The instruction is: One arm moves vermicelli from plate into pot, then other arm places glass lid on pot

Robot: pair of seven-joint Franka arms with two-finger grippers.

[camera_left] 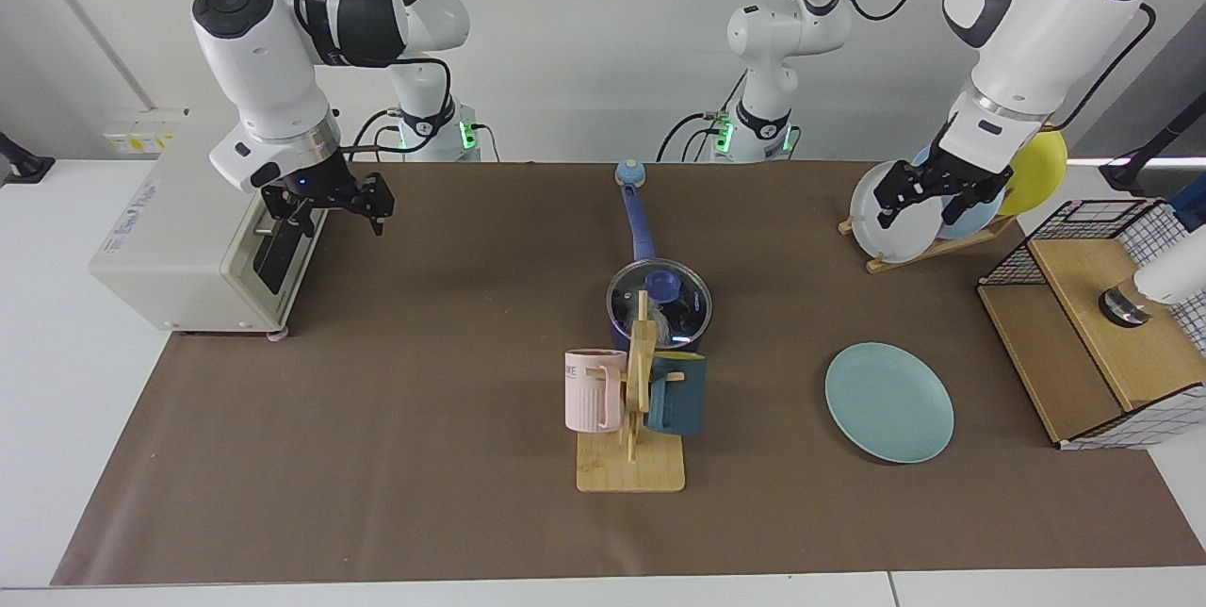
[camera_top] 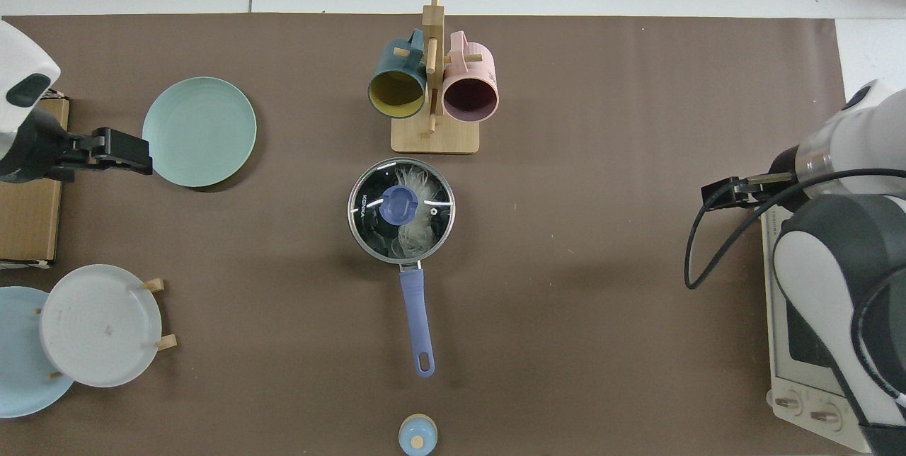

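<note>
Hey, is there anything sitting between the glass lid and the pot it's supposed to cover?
Nothing visible: the glass lid already sits on the pot, with the vermicelli showing under the glass. Both tools are away from it.

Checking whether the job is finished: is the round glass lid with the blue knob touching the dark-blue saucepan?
Touching. The top view shows the glass lid seated rim to rim on the saucepan.
</note>
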